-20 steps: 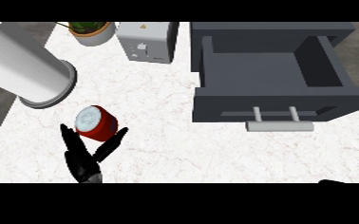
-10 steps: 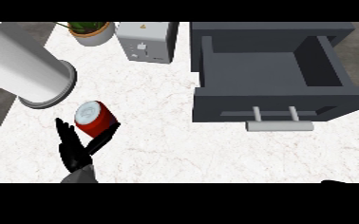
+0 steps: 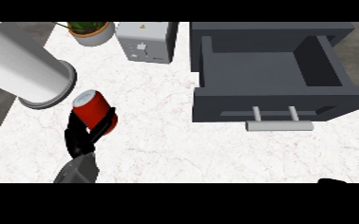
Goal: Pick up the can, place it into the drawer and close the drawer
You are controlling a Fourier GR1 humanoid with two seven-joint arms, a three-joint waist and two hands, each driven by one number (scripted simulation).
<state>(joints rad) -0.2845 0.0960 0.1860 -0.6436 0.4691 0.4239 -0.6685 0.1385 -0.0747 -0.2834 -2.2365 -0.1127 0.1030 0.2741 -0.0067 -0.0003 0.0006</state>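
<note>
Now the left robot hand (image 3: 82, 134) curls round the red cylindrical can with silver top (image 3: 93, 107), lifted and tilted compared with a second ago; the open dark-grey drawer (image 3: 266, 105) lies well apart, rightward; transport comes next.

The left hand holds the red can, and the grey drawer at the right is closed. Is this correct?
Not fully. The head view shows the left hand curled round the red can, but the grey drawer at the right is open, with nothing visible inside.
</note>
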